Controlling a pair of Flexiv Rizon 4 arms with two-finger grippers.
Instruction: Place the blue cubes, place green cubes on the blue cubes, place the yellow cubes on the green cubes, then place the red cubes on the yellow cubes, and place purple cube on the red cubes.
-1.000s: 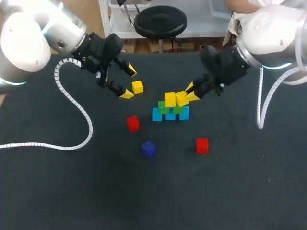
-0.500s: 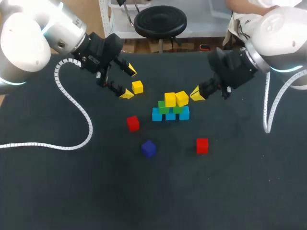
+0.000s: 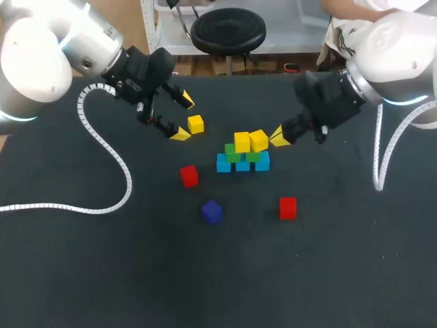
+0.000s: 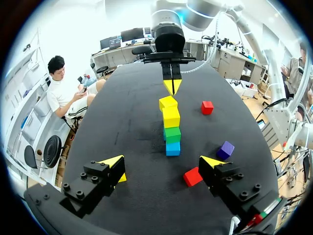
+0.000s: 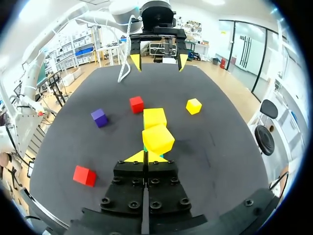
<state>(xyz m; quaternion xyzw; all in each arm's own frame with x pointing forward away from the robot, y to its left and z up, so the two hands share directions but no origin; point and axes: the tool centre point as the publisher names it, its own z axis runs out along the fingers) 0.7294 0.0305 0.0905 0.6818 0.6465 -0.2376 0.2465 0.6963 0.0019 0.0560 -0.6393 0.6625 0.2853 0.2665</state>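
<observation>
Yellow cubes (image 3: 242,141) sat as a pair on the green cubes (image 3: 232,154) and blue cubes (image 3: 242,164) in the head view. The right gripper (image 3: 280,135) was closed and empty just beside them, maybe to nudge one straight. From the left wrist, the left gripper (image 4: 161,164) stood wide open, holding nothing, with the stack (image 4: 171,125) ahead. From the right wrist, a loose yellow cube (image 5: 193,105) lay near the left gripper, probably the next pick.

A stack of cubes (image 3: 243,154) sits toward the table's (image 3: 102,273) far edge, a lone cube (image 3: 196,124) behind-left of it, with a left cube (image 3: 189,175), middle cube (image 3: 212,212) and right cube (image 3: 287,208) in front.
</observation>
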